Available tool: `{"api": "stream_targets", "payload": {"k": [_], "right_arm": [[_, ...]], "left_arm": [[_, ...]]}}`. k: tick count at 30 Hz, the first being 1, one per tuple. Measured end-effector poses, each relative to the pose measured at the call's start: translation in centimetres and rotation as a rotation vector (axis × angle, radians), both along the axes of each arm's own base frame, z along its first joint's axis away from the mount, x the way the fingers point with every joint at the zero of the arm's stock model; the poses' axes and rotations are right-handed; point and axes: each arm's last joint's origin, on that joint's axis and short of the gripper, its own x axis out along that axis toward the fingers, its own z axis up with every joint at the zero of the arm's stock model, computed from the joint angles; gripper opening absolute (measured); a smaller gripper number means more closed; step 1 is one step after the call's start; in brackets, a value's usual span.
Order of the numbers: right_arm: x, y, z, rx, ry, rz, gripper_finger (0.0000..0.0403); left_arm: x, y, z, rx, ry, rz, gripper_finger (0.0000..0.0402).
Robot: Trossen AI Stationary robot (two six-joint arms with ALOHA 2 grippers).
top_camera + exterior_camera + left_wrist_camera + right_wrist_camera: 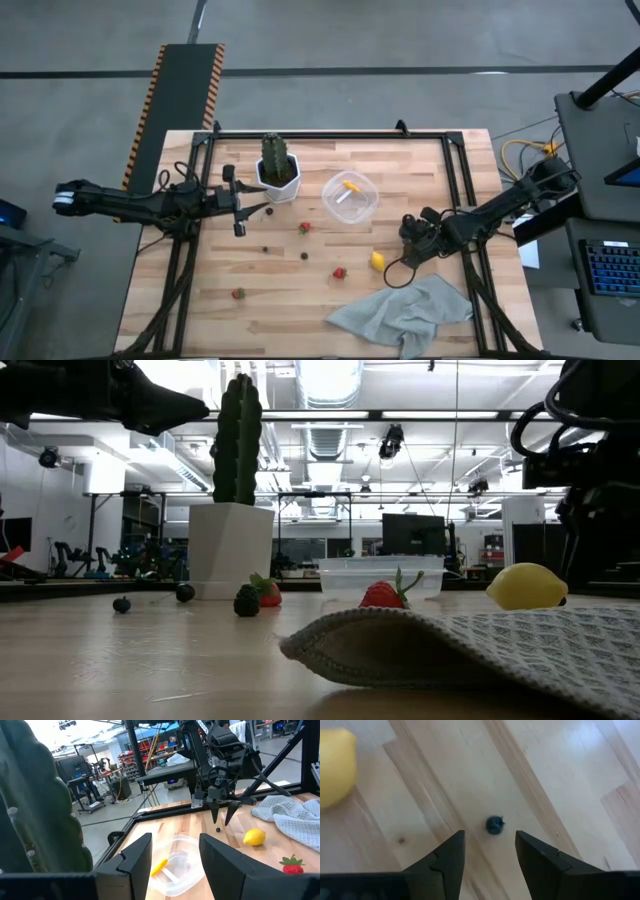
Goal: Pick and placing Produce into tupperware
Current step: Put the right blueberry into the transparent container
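The right tool (485,852) is hovering spread and empty just above a tiny dark berry (494,825), which is sitting on the wooden surface (200,300) a little beyond the gap between its fingers, at the centre of the right wrist frame. A yellow lemon (335,767) is lying at the upper left of that frame, near the berry but not touching it.

To do this pick well, the tool probably needs to advance slightly until the berry is sitting squarely between the fingers, then come straight down and pinch gently (a round piece this small could easily squirt out sideways). The clear tupperware (350,197) is waiting at the centre of the overhead frame, just right of the white hexagonal cactus pot (279,180), with one yellow piece (350,186) already lying inside.

The berry is not showing at all in the overhead view, where the arm is hiding it; the wrist views are revealing it, and the low view a bit of it. The overhead view, in turn, is showing strawberries (340,272) scattered across the lower middle and a grey cloth (405,315) at the lower right. The left tool (172,855) is idling spread beside the pot, holding nothing.
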Motion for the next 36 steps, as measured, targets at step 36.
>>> {"api": "stream_targets", "payload": {"k": [36], "right_arm": [[-0.5,-1.7,-2.2,-0.002,-0.035,-0.091,0.0160]], "left_arm": [[0.0,0.0,-0.1,0.005,0.005,0.006,0.0151]]}}
